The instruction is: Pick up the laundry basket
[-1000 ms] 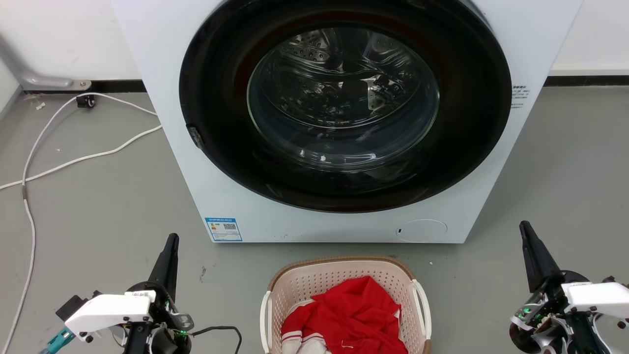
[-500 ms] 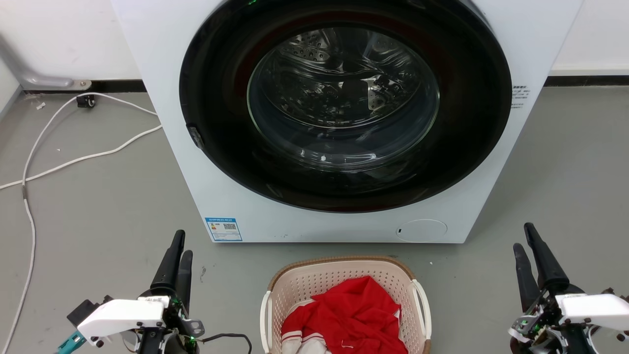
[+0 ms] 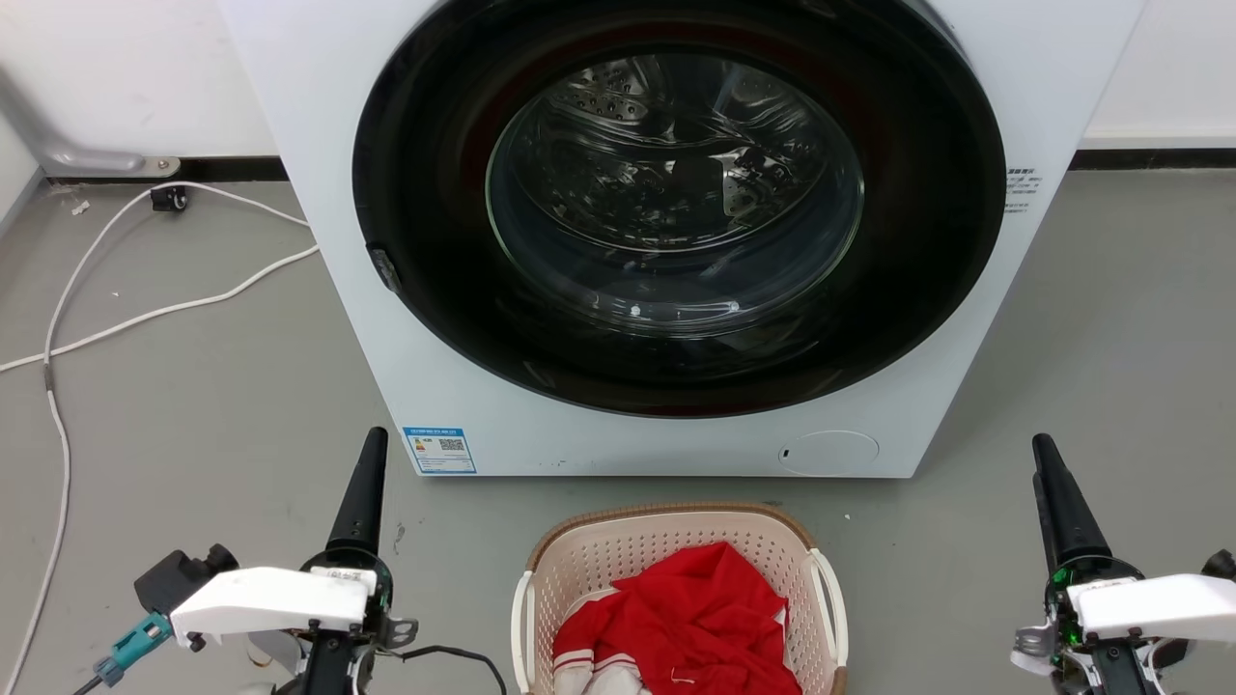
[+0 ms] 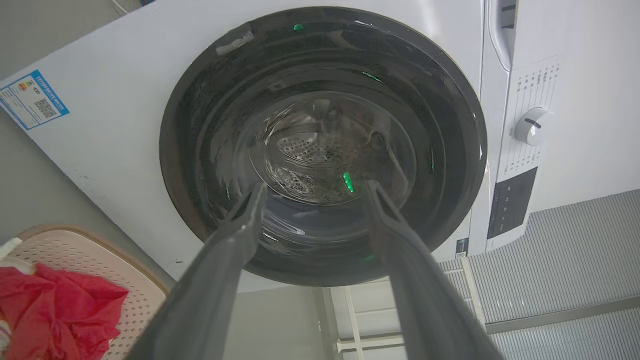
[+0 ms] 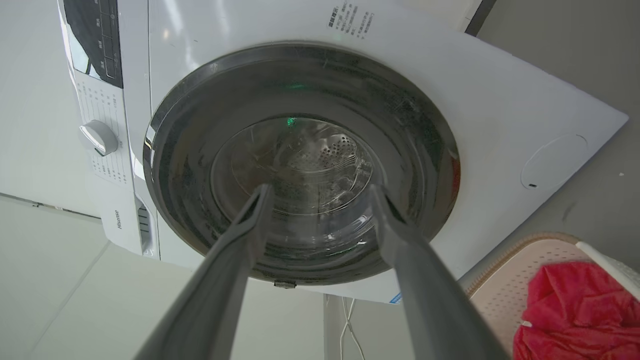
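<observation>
Laundry basket sits on the floor just in front of the washing machine, centred between the arms, which looks handy for a two-sided lift. Left end effector and right end effector hover well apart from it, both spread wide, holding nothing. Pale pink perforated walls, brown woven-look rim, white side handles, red clothing heaped inside.

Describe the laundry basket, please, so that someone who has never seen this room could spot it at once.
Find the big white front-loading washing machine with its dark round door. On the grey floor right before it sits the laundry basket, oval, pale-pink and perforated. It alone has a brown woven-look rim, white side handles and a red garment inside.
</observation>
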